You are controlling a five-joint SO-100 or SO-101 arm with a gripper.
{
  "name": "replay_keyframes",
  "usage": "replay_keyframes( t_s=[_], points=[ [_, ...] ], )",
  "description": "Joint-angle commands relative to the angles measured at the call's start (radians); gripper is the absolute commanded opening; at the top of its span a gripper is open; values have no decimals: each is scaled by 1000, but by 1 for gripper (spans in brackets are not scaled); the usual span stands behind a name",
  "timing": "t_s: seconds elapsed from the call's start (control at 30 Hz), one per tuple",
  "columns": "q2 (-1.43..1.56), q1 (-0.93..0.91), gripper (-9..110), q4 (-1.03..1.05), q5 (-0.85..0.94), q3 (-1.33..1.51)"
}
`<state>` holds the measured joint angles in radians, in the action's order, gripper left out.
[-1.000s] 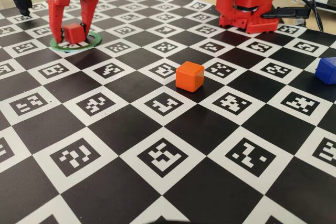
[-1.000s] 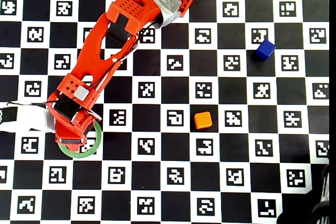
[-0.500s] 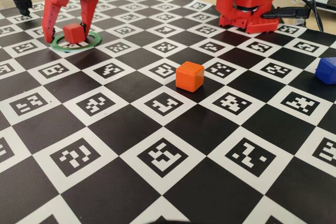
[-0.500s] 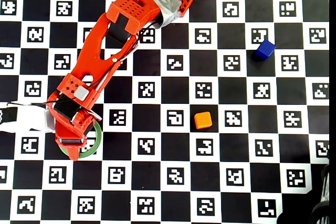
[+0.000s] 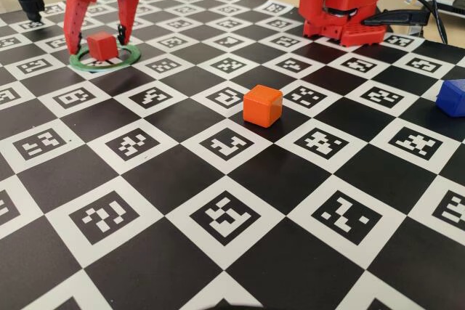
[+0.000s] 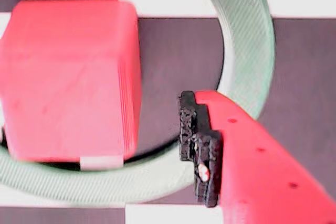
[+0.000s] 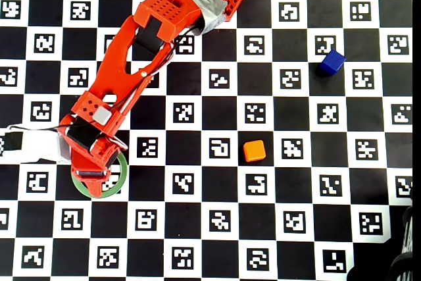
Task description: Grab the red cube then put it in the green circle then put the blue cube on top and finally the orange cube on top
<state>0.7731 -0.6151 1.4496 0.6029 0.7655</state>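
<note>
The orange cube [image 5: 262,105] sat nearest me in the fixed view, alone on the checkered marker board [image 5: 218,252] — waiting its turn, I'd guess, since it goes on last. Off to the right edge the blue cube [image 5: 452,97] was cut by the frame, well apart from everything; the overhead view showed it whole. Farther back, the red cube [image 5: 102,46] rested inside the green circle [image 5: 129,58], flat on the board, and the gripper [image 5: 99,35] hung over it with its fingers spread wide, one on each side and clear of the cube's faces — the first placement looked done to me. From the wrist view only one finger [image 6: 252,156] showed, its dark pad apart from the cube. In the overhead view the arm covered the cube and part of the ring, so I couldn't judge how centred it lay.
</note>
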Motion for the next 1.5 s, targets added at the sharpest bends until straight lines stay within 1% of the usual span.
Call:
replay_keyframes(
  t_s=[0.0, 0.37, 0.6, 0.73, 0.87, 1.0, 1.13, 1.27, 1.37, 1.47],
  points=[
    [183, -8, 40, 21, 6, -97],
    [383, 0, 40, 155, -23, -54],
    [575, 8, 40, 247, -77, 64],
    [649, 26, 40, 334, -135, 109],
    [781, 67, 40, 347, -196, 272],
    [896, 149, 39, 357, -341, 423],
    [1029, 282, 37, 364, -485, 584],
    [1157, 445, 36, 379, -644, 701],
    [1243, 591, 36, 385, -690, 784],
    [1281, 735, 36, 391, -790, 827]
  ],
)
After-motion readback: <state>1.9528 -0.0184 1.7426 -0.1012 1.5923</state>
